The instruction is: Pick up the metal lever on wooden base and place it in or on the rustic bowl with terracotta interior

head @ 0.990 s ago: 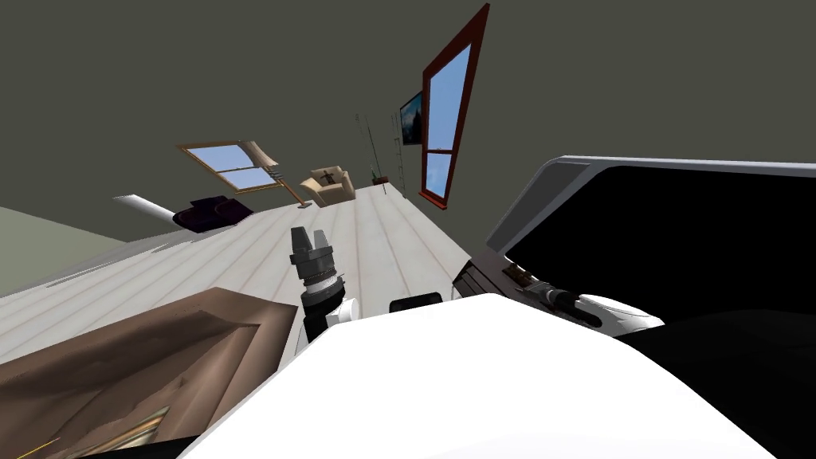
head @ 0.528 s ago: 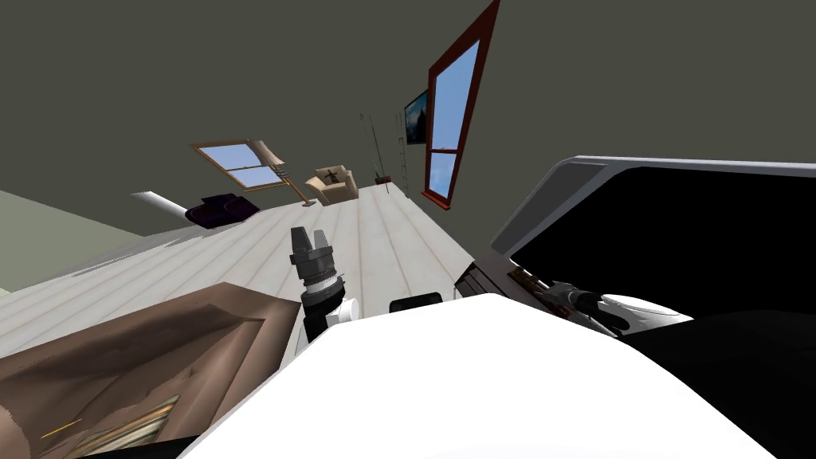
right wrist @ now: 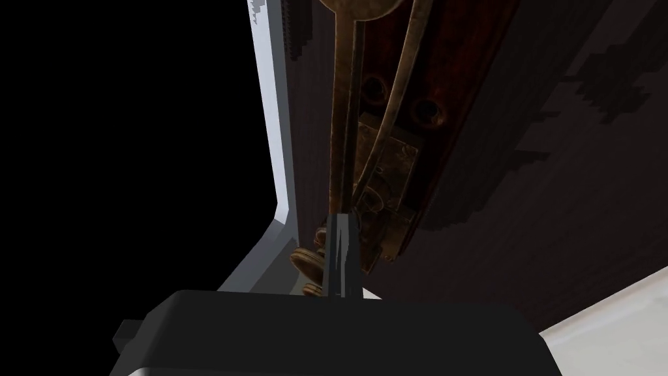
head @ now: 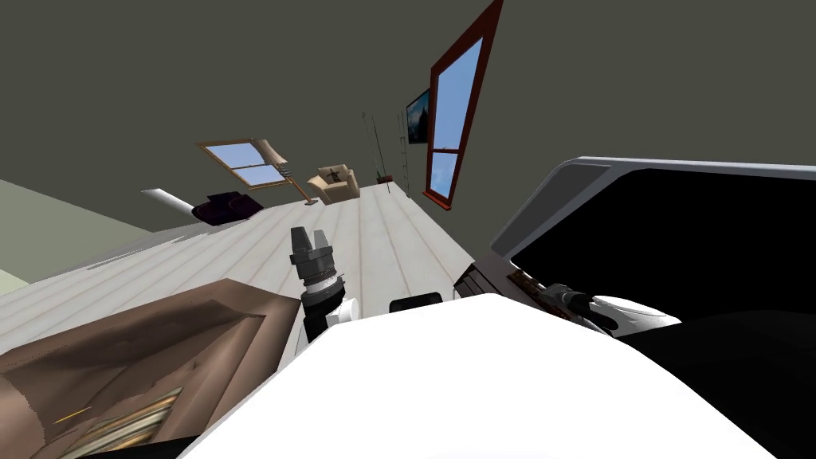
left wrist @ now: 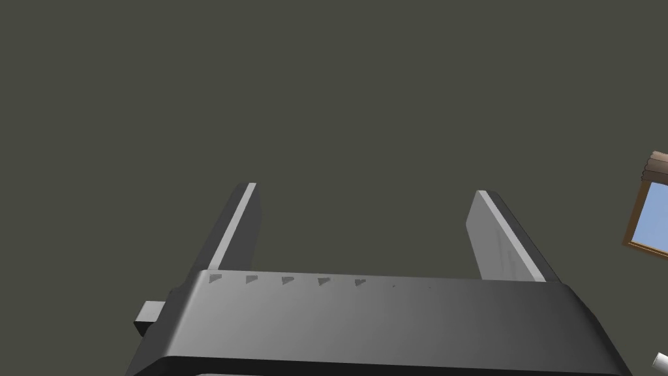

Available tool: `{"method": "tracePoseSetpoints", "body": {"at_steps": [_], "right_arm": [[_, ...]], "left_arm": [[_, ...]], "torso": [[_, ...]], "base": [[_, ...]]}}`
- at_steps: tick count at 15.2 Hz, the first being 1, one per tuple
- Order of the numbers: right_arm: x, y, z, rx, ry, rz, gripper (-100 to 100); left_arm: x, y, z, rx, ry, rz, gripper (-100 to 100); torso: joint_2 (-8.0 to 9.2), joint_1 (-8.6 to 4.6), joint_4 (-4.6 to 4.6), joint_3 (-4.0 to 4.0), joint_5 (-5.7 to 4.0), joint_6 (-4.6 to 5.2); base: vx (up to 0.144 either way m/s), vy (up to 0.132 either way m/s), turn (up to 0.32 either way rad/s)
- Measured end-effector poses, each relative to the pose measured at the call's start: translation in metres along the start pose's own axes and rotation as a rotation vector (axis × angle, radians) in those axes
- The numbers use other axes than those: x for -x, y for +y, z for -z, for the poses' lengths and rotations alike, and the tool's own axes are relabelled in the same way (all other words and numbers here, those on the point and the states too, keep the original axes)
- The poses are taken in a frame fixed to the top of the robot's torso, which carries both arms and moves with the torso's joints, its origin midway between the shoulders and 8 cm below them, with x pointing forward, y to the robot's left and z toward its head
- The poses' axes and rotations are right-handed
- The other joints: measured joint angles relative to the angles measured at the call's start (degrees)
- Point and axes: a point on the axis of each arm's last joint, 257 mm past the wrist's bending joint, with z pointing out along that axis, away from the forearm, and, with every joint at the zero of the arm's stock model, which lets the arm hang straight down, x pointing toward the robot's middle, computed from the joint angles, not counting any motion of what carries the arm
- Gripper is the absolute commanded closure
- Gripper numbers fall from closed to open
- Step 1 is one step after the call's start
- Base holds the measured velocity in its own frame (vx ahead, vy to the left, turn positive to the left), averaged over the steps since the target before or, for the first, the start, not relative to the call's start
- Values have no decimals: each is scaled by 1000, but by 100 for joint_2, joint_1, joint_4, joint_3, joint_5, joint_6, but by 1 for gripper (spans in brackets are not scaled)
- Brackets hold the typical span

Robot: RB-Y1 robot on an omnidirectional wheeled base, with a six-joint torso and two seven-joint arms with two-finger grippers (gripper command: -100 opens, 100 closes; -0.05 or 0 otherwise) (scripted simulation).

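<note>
Right hand (right wrist: 340, 222) tight on metal lever (right wrist: 344, 117), white frame edge (right wrist: 271, 130) just beside

The metal lever (right wrist: 344, 98) runs past the edge.

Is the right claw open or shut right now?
Shut: the right claw has fingers together at the lever; whether pinching it, cannot tell.

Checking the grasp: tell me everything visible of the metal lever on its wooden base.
The lever is a long, tarnished brass-coloured strip with a curved strip beside it, fixed over a brass-coloured plate on a dark reddish wooden base. Round knobs sit at its near end. The right gripper is shut on the straight strip near those knobs.
</note>
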Motion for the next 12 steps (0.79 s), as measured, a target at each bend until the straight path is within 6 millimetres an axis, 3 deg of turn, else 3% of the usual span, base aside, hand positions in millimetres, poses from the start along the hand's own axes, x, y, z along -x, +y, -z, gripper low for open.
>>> {"method": "tracePoseSetpoints", "body": {"at_steps": [3,4,12], "right_arm": [[0,-10,4,-2,-1,7,100],[0,-10,4,1,-3,8,-100],[-33,20,22,120,36,50,-100]], "left_arm": [[0,0,0,0,0,0,0],[0,0,0,0,0,0,0],[0,0,0,0,0,0,0]], "torso": [[5,29,1,3,6,4],[4,30,1,2,7,1],[-53,-21,-12,-31,-5,-2]], "base": [[-8,62,-88],[51,2,-14],[116,-57,-2]]}}
